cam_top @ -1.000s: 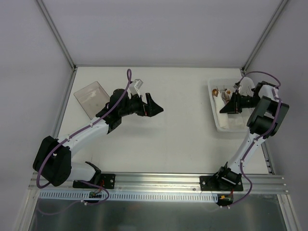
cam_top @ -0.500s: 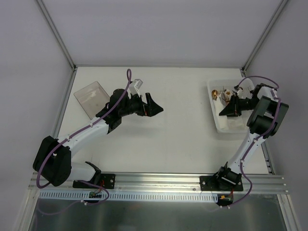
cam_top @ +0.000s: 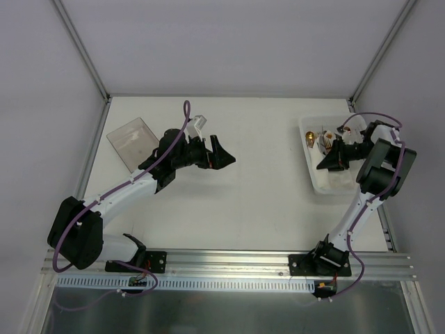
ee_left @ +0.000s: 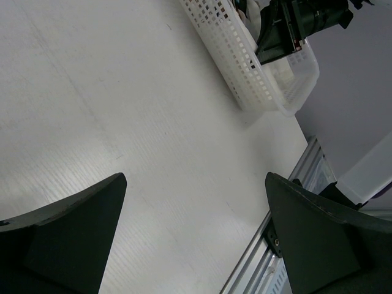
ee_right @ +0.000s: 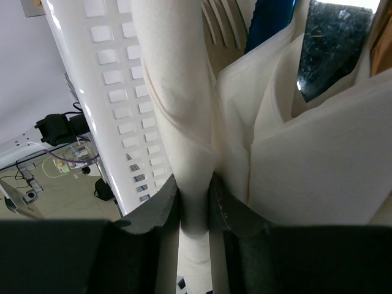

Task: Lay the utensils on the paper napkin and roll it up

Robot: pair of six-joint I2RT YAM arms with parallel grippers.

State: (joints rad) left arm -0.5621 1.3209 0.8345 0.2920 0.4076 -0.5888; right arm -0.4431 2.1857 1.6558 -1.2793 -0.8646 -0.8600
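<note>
My right gripper [cam_top: 325, 161] is inside the white perforated basket [cam_top: 314, 182] at the right. In the right wrist view it [ee_right: 195, 202] is shut on a fold of white paper napkin [ee_right: 180, 104]. More folded white napkins [ee_right: 318, 159] lie beside it, and fork tines [ee_right: 219, 24] show behind. Copper utensils [cam_top: 311, 138] lie at the basket's far end. My left gripper [cam_top: 221, 154] is open and empty above the middle of the table, as the left wrist view [ee_left: 196, 184] also shows.
A clear plastic box [cam_top: 132, 141] lies at the far left of the table. The basket [ee_left: 245, 67] with my right gripper in it also shows in the left wrist view. An aluminium rail [cam_top: 229, 263] runs along the near edge.
My right gripper has shifted a little toward the near left inside the basket, uncovering more of the copper utensils. The left arm has not moved.
</note>
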